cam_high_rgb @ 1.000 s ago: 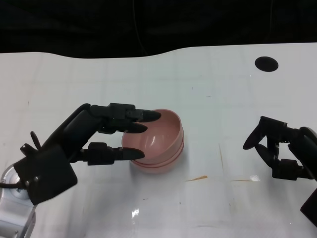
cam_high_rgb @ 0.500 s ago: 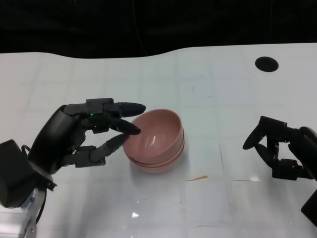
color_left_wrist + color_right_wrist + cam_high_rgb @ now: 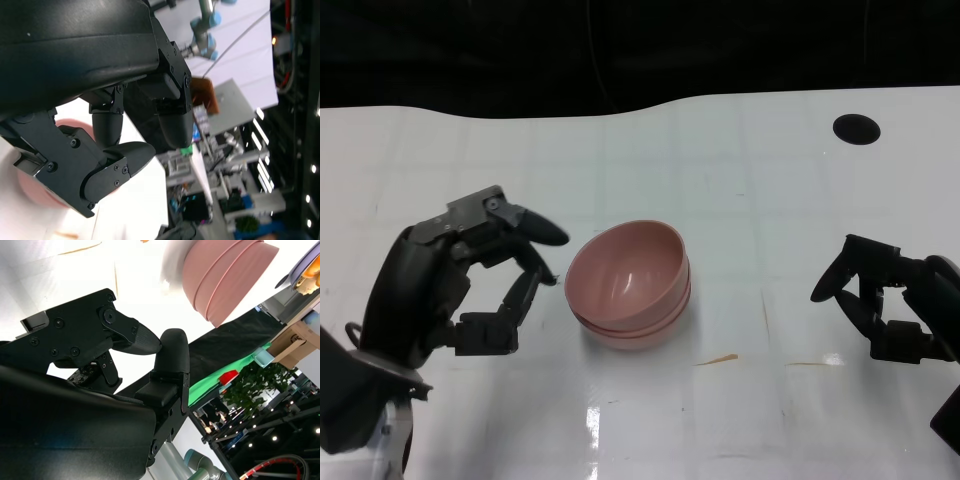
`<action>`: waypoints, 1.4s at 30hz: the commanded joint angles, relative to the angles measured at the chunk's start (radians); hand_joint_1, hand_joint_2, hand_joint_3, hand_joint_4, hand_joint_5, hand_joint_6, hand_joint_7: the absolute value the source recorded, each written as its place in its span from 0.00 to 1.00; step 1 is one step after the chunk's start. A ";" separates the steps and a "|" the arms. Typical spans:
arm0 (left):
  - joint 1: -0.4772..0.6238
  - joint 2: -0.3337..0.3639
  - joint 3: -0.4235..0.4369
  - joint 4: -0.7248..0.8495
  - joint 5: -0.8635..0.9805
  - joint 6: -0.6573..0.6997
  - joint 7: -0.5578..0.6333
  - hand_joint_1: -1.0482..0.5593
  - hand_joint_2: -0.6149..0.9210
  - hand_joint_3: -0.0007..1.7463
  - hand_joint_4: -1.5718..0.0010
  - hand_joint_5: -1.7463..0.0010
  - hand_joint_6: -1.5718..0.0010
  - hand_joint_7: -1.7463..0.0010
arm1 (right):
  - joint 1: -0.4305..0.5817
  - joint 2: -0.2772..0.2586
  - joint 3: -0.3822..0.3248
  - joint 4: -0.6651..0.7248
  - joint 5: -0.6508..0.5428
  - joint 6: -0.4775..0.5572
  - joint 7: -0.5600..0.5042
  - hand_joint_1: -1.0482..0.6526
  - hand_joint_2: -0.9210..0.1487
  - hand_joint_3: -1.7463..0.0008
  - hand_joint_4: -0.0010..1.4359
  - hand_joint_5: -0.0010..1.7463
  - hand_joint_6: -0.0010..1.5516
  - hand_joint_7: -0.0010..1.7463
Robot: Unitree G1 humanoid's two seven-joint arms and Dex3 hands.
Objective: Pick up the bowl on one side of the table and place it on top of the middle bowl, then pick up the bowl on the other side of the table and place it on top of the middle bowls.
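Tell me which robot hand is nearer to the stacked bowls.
The left robot hand: its fingertips are just beside the pink bowls, not touching. The right robot hand is far off.

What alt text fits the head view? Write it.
A stack of pink bowls sits mid-table, with the left robot hand just beside it, holding nothing. The right robot hand rests apart, also holding nothing.

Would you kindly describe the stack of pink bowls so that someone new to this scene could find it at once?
Look at the white table and find its middle, between the left hand and the right hand. There sits the stack of pink bowls, nearer the left hand but touching neither. It is the only pink thing on the table; the small black spot lies flat, far back.
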 commanded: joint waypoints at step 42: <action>0.022 -0.014 0.021 0.257 0.140 -0.198 0.157 0.79 0.74 0.85 0.34 0.00 0.48 0.00 | -0.004 -0.019 -0.030 0.039 0.017 -0.015 0.020 0.46 0.12 0.53 0.54 1.00 0.41 0.89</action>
